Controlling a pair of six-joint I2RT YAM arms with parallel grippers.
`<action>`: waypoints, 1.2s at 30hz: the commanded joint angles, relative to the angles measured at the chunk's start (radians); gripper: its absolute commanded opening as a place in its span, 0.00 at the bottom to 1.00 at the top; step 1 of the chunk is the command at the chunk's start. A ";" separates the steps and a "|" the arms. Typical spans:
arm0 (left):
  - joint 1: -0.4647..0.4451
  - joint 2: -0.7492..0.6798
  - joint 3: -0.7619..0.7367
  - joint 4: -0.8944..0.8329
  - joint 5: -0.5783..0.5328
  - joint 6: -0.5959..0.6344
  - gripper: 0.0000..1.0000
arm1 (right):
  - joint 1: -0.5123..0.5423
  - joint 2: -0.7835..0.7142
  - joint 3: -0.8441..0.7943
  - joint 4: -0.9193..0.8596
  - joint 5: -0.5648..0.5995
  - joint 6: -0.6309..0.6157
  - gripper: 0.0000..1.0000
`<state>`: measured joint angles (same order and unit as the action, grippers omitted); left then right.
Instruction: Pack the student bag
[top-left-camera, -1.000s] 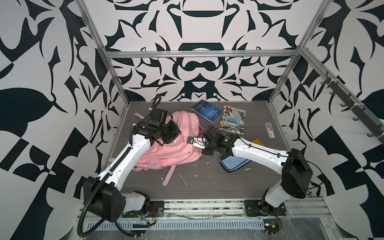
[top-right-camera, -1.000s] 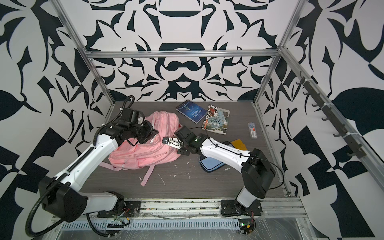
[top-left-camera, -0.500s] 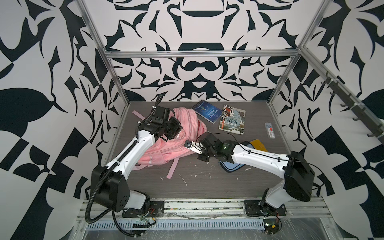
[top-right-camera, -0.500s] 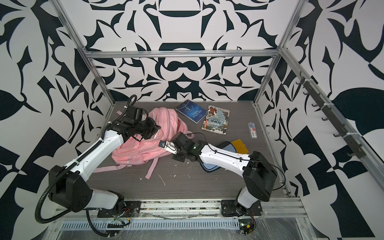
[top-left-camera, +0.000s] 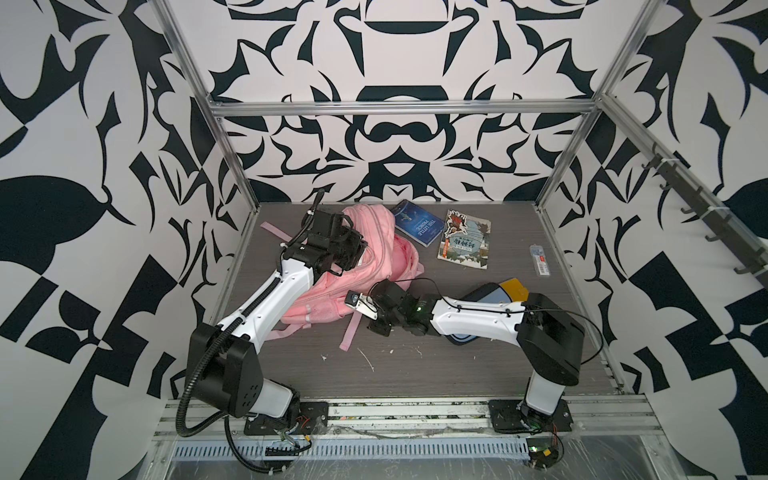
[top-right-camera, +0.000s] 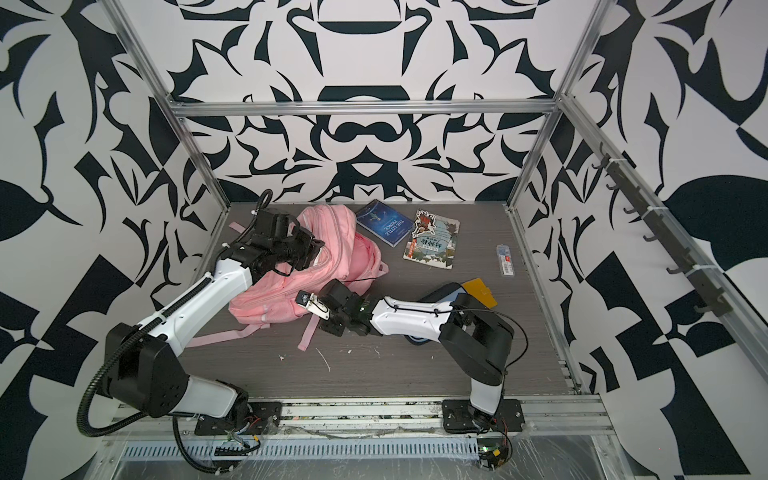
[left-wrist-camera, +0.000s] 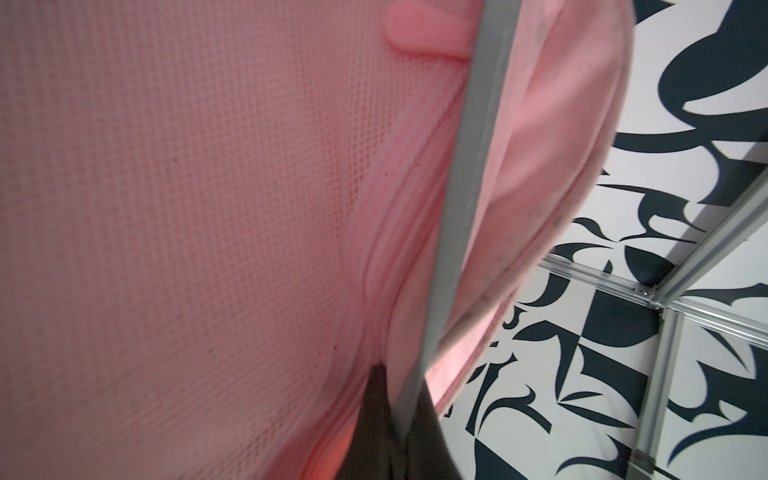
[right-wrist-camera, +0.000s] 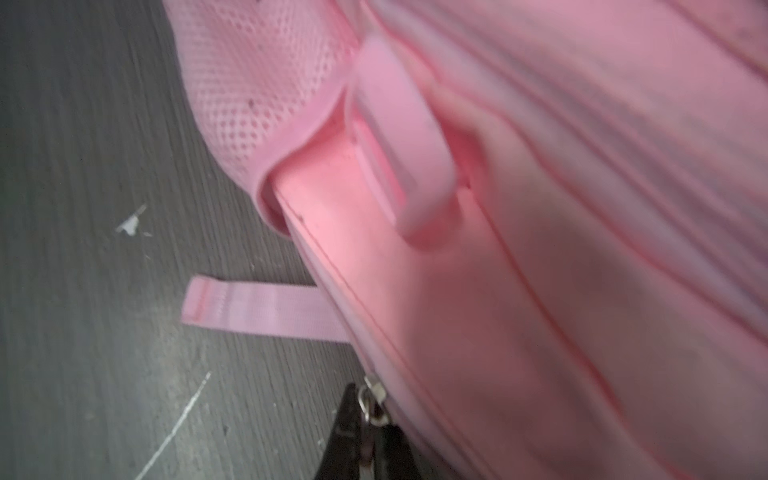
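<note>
**A:** Left side first. What's moved?

**B:** The left gripper (left-wrist-camera: 399, 407) has crept toward the back wall. It's clenched on a grey strip (left-wrist-camera: 469, 208) at the upper end of the student bag (top-left-camera: 374, 249). The bag lies on its side on the left half of the table (top-left-camera: 415, 374), its upper end near the back wall.

**A:** And moving right?

**B:** The right gripper (right-wrist-camera: 370, 415) is pinched tight on a metal zip pull (right-wrist-camera: 372, 400). Over the last second it has run along the bag's edge toward the near corner (its wrist view is blurred, so probably mid-travel).

**A:** Meaning for the task?

**B:** My reading is that the zip is being drawn open while the left arm braces the fabric. I can see an opening already. Nothing is packed so far. The blue book (top-left-camera: 417, 227) and the picture booklet (top-left-camera: 465, 245) lie beside the bag. The pencil case (top-left-camera: 494, 291) sits partly under the right forearm. A small clear box (top-left-camera: 540, 259) lies far right, well apart.
</note>
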<state>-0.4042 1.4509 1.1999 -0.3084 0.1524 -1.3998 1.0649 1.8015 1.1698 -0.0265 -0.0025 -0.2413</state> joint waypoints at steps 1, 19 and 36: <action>-0.009 -0.024 0.006 0.188 -0.010 -0.071 0.00 | 0.043 0.011 0.069 0.110 -0.141 0.064 0.00; -0.021 -0.073 -0.074 0.199 -0.018 -0.014 0.00 | 0.017 -0.091 -0.038 0.162 -0.189 0.185 0.26; 0.033 0.004 -0.127 -0.023 0.339 0.697 0.00 | -0.545 -0.554 -0.131 -0.301 -0.042 0.518 0.77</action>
<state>-0.3706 1.4555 1.0302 -0.2531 0.3954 -0.9031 0.6498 1.2240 0.9527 -0.1455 -0.0849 0.1936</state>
